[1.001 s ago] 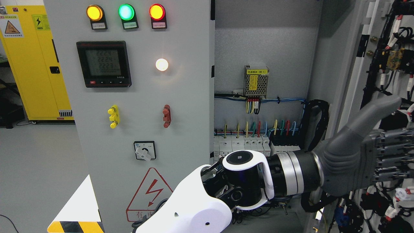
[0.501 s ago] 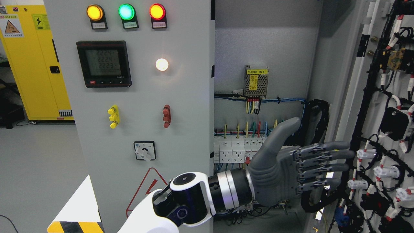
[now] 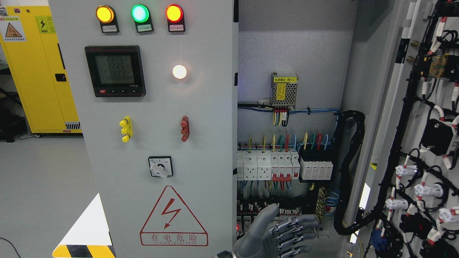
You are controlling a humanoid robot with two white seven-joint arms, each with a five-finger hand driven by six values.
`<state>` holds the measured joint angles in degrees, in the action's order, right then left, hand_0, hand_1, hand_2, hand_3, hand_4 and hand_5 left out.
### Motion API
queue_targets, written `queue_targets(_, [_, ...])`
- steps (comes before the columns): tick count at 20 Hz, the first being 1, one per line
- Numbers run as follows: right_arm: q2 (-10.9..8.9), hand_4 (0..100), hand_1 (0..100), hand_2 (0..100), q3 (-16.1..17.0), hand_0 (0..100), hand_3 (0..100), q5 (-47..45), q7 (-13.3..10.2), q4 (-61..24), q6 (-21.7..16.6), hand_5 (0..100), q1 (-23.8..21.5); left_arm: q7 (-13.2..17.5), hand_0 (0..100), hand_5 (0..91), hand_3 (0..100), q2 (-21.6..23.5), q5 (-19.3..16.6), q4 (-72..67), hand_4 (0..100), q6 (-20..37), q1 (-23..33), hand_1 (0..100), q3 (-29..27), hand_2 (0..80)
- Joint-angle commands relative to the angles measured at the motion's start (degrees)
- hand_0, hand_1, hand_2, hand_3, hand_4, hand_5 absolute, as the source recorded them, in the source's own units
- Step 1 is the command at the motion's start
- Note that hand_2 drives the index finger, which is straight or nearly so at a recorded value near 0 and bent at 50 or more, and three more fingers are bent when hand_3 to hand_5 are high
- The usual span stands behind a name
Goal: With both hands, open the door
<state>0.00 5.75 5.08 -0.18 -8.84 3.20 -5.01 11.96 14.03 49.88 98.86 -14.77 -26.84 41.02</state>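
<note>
Item one, nearest us: the left hand (image 3: 278,233), grey, rising from the bottom edge about mid-frame. Its thumb points up and its fingers (image 3: 297,229) are stretched out to the right, loosely spread and holding nothing. It hangs in front of the lower cabinet opening; we cannot tell whether it touches anything there.

Item two: a white corner piece with black-and-yellow stripes (image 3: 86,233), lower left.

Item three: the right door (image 3: 383,118), swung wide open at the picture's right, well apart from the hand. We see its inner face, which carries a black wiring harness (image 3: 405,118) with white connectors (image 3: 407,170).

Item four: the left front panel (image 3: 208,107), shut. From bottom to top we list on it:
- a red-outlined lightning warning triangle (image 3: 174,218)
- a rotary switch (image 3: 160,166)
- a yellow handle (image 3: 125,129) and a red handle (image 3: 184,128)
- a digital meter (image 3: 115,70) beside a lit white lamp (image 3: 179,71)
- amber (image 3: 104,13), green (image 3: 140,13) and red (image 3: 174,13) indicator lamps, all lit

Item five: the cabinet interior, exposed. We count a row of white circuit breakers (image 3: 283,165) with coloured wires above. Further up there is a perforated power supply (image 3: 284,91), and a black cable conduit (image 3: 349,161) loops down the right wall.

Item six, farthest: a yellow cabinet (image 3: 36,71) standing on the grey floor (image 3: 43,179) at the far left.
</note>
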Motion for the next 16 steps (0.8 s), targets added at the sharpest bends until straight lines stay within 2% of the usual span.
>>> queue_targets(1, [0.26,0,14,0,0.05,21,0,-0.07,0.01,-0.03,0.06,0,0.0,-0.01,0,0.0,0,4.16,-8.74,1.25,0,4.21,17.32,0,-1.73,0.0])
queue_targets(5, [0.18,0,14,0,-0.3,21,0,-0.07,0.01,0.05,0.14,0,0.18,0.08,0,0.0,0,3.99,-18.22,-6.47,0,10.28,27.43,0,-5.41,0.0])
queue_targets(8, [0.18,0,14,0,-0.04,21,0,-0.07,0.01,0.05,0.06,0,0.18,0.08,0,0.0,0,2.85,-19.12,-16.47,0,10.55,32.54,0,-9.45,0.0])
queue_targets(11, [0.26,0,14,0,-0.04,21,0,-0.07,0.01,-0.03,0.06,0,0.18,-0.01,0,0.0,0,-1.27,-19.38,-30.96,0,10.55,35.53,0,-16.64,0.0])
queue_targets(14, [0.26,0,14,0,0.22,21,0,-0.07,0.01,-0.03,0.06,0,0.18,-0.27,0,0.0,0,-4.53,-19.47,-47.56,0,10.55,35.81,0,-20.97,0.0])
queue_targets(16, [0.26,0,14,0,0.31,21,0,-0.07,0.01,-0.03,0.06,0,0.09,-2.89,0,0.0,0,-6.2,-20.0,-58.12,0,10.99,35.28,0,-21.59,0.0])
